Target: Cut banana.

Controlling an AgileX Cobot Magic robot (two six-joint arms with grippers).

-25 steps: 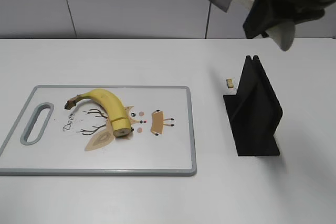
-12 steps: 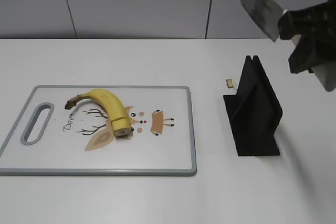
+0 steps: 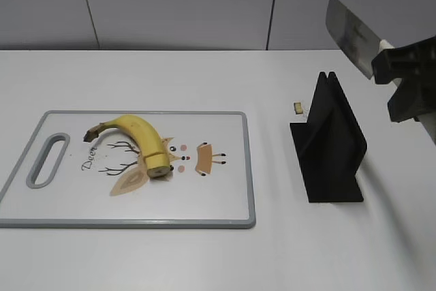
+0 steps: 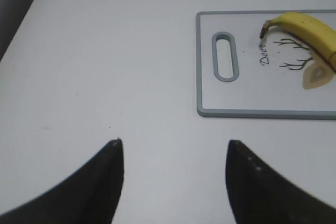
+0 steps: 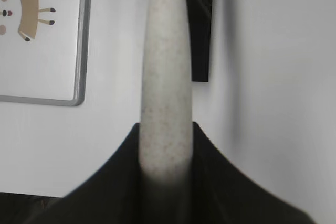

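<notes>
right fingers [image 5: 105, 166] clamp pale speckled knife handle [image 5: 165, 77]; black stand [image 5: 199, 24] behind, cutting board [image 5: 47, 40] left.

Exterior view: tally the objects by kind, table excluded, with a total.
banana: 1
cutting board: 1
black knife stand: 1
knife, held up in the right gripper: 1
small tan scrap on the table by the stand: 1
Total: 5
</notes>
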